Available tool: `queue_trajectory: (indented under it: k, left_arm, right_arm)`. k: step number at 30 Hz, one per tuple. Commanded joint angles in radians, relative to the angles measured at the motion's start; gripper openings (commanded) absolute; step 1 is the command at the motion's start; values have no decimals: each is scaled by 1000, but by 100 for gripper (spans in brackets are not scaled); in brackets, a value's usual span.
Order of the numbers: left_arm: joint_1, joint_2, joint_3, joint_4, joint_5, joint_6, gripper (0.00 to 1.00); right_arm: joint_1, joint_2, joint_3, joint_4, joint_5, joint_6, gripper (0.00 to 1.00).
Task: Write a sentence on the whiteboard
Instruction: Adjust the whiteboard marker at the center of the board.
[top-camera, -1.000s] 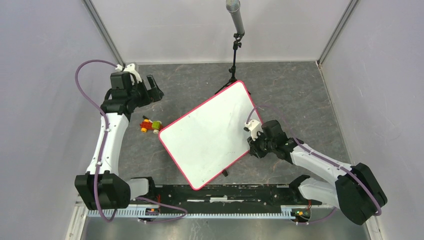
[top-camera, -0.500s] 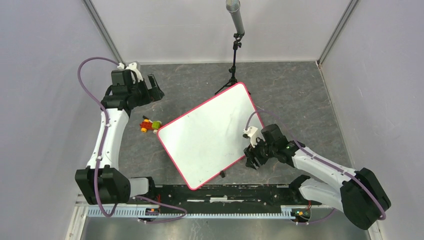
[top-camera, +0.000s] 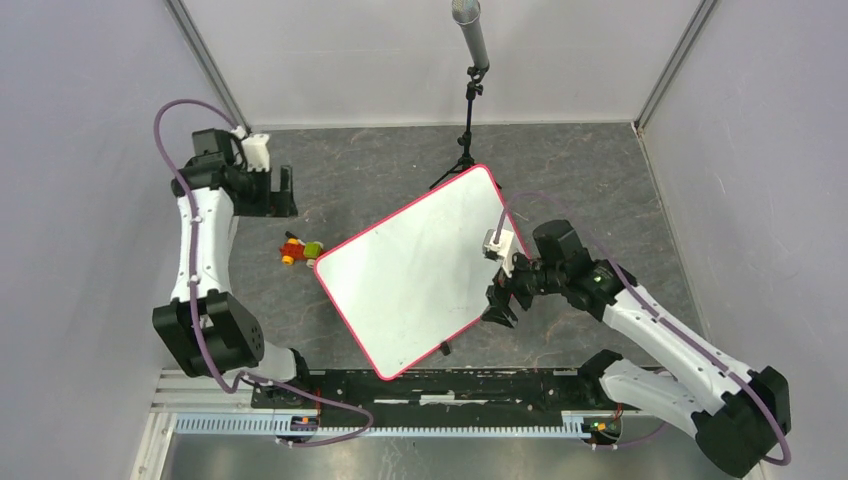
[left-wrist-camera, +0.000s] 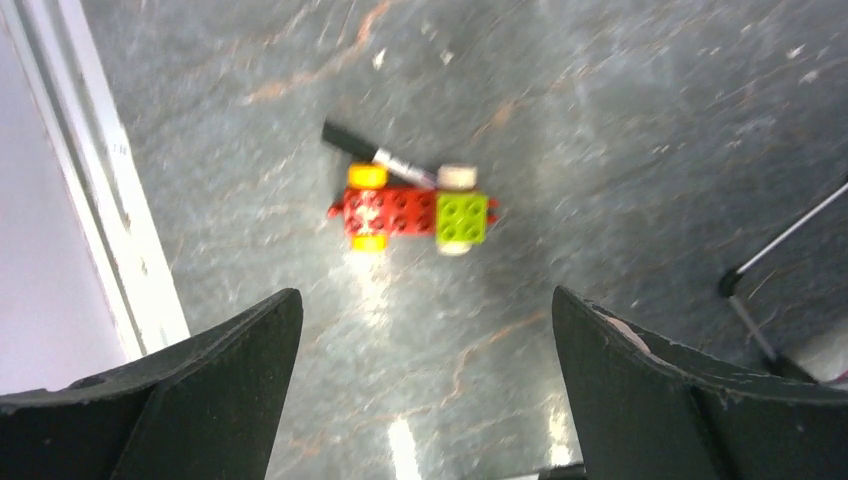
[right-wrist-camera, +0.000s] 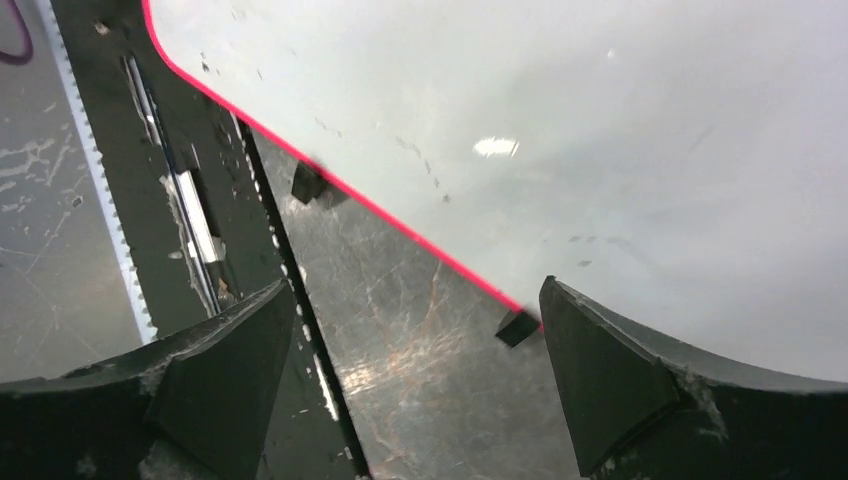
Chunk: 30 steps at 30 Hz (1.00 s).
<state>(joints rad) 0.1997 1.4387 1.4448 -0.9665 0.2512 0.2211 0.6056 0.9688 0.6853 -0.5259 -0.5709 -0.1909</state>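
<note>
The whiteboard (top-camera: 410, 270) lies at the middle of the table (top-camera: 600, 200), turned diagonally. Its face shows only faint smudges. The right gripper (right-wrist-camera: 415, 290) is released: jaws wide, nothing between them. It sits over the board's right edge, near the right corner. The left gripper (left-wrist-camera: 425, 300) is likewise released and empty, at the far left, well apart from the board. In its wrist view a toy car (left-wrist-camera: 412, 215) lies on the table with a black marker (left-wrist-camera: 378, 155) against it.

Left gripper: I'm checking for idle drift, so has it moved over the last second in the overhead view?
Yes. The left gripper has shifted left, away from the black tripod stand, toward the grey side wall.
</note>
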Motion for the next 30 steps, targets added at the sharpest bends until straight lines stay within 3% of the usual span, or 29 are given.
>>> queue_trajectory:
  k: [1, 5, 9, 11, 14, 17, 22, 30]
  left_arm:
    - [97, 34, -4, -143, 92, 258, 100]
    - [98, 55, -64, -107, 32, 276, 97]
    - [96, 85, -90, -37, 79, 388, 98]
    - [97, 145, -18, -19, 81, 352, 96]
    - [89, 253, 103, -23, 116, 279, 85]
    - [63, 318, 129, 58, 30, 244, 76]
    - [60, 450, 194, 77, -133, 178, 47]
    - [53, 492, 102, 141, -222, 134, 43]
  right_arm:
    - [-12, -36, 159, -89, -6, -168, 98]
    - [-27, -48, 207, -78, 177, -127, 98]
    - [-38, -44, 219, -111, 110, -212, 98]
    - [-43, -29, 227, -114, 82, -203, 98]
    - [-55, -14, 228, -92, 78, -168, 98]
    - [-84, -17, 224, -63, 73, -147, 98]
    - [-115, -13, 234, -66, 65, -132, 98]
    - [-126, -6, 230, -68, 63, -131, 98]
